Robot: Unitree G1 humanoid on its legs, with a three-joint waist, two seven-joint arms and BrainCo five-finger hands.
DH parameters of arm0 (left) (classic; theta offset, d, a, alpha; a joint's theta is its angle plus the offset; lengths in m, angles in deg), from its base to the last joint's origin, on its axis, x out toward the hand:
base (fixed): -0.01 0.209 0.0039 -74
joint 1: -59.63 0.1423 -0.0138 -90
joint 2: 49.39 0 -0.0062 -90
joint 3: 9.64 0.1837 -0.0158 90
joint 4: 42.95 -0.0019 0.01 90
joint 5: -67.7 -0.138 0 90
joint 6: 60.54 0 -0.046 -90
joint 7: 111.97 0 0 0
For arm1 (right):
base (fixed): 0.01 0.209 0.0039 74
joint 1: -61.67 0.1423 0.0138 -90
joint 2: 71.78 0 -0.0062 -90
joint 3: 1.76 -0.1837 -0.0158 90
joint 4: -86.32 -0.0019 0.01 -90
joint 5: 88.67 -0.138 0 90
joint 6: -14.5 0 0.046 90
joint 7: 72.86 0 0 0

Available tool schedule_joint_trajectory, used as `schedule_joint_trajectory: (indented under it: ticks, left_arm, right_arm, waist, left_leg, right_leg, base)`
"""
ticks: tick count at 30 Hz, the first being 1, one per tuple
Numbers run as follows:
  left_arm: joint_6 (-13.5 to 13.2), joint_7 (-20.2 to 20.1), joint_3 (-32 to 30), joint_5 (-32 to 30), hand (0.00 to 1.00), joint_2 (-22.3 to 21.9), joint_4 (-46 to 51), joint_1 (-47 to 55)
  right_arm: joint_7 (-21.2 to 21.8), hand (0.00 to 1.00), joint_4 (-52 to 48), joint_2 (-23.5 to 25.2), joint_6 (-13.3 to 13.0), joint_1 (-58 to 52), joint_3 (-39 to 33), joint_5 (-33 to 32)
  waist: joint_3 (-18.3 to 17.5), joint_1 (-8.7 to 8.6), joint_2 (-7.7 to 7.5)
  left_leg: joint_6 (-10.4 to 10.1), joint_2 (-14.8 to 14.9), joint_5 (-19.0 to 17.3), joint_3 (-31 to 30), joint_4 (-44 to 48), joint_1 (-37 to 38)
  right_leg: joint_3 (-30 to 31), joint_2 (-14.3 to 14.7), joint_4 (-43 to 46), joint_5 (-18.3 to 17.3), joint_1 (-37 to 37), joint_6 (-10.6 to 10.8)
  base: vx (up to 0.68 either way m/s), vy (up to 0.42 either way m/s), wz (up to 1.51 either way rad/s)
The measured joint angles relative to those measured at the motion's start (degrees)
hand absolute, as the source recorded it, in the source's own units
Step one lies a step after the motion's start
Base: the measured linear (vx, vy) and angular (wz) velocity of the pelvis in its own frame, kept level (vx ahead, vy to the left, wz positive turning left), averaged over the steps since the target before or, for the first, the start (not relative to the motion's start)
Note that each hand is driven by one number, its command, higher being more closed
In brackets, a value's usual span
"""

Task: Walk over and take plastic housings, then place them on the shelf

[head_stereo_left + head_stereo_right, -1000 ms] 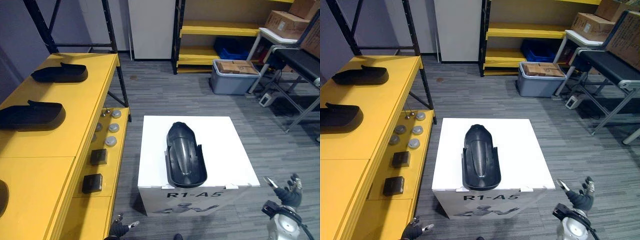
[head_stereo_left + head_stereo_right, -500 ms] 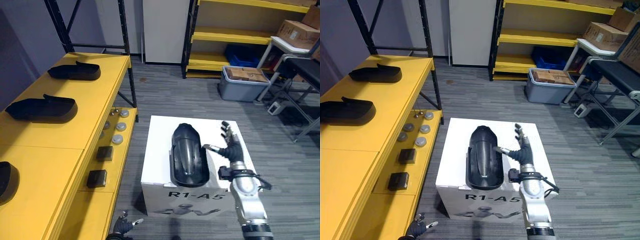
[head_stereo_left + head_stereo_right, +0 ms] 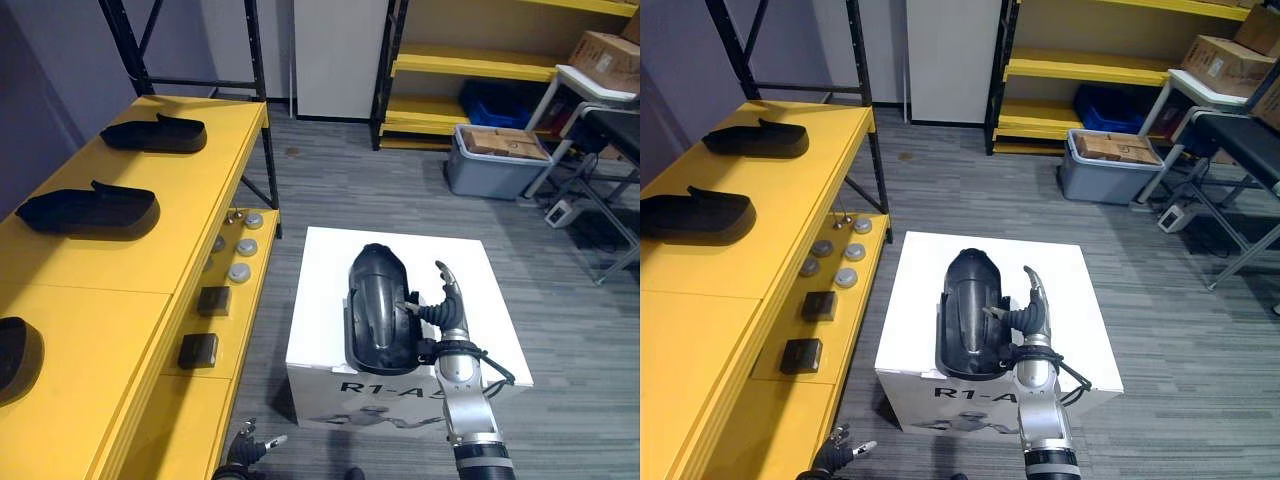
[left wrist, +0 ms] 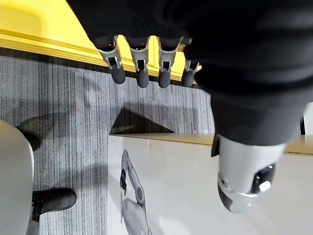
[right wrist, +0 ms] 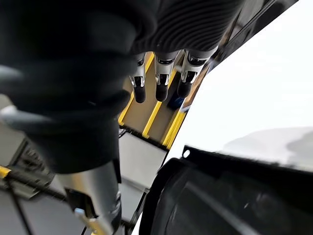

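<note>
Right robot hand [image 3: 444, 310] straight-fingered beside housing [image 3: 377, 318]; thumb contact unclear.

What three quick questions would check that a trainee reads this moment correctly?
1. True or false: the housing has been lifted clear of the white box.
2. Where is the right hand? A: flat on top of the housing. B: beside the housing's right edge, fingers straight. C: under the white box.
3. Which hand hangs low, near the floor?

Key:
1. False. It lies on the box top.
2. B
3. The left hand.
</note>
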Motion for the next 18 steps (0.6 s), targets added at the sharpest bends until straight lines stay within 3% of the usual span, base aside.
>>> schedule_joint_trajectory:
  ticks: [9, 10, 18]
  left_arm:
    - [0.16, 0.21, 0.71, -0.03, 0.00, -0.84, -0.56, -0.93]
    - [0.18, 0.17, 0.70, -0.04, 0.00, -0.83, -0.59, -0.94]
    - [0.27, -0.68, 0.71, -0.40, 0.00, -0.53, -1.83, -1.65]
  right_arm:
    - [-1.40, 0.00, 10.76, 0.31, 2.04, 0.33, -4.02, 0.66]
    - [-1.41, 1.00, 11.96, 0.26, 2.08, 1.36, -4.14, 0.60]
    - [0.66, 1.00, 16.61, -2.62, 2.04, 4.74, -7.47, 0.70]
  waist:
    - [0.74, 0.52, -0.08]
    - [0.73, 0.55, -0.10]
    - [0.46, 0.53, -0.85]
  left_leg:
    - [-0.12, -0.18, 0.75, -1.22, -0.88, -0.24]
    - [-0.08, -0.25, 0.80, -1.33, -0.89, -0.24]
    - [0.01, -0.45, 1.27, -2.41, -1.11, -0.29]
  right_leg:
    - [-1.30, -0.43, -0.02, -0.17, -0.23, 0.24]
    - [-1.40, -0.48, -0.03, -0.17, -0.22, 0.24]
    - [-2.75, -0.75, -0.24, -0.18, -0.01, 0.26]
  base:
    - [0.02, 0.017, 0.07]
    - [0.00, 0.000, 0.00]
    - [0.00, 0.006, 0.07]
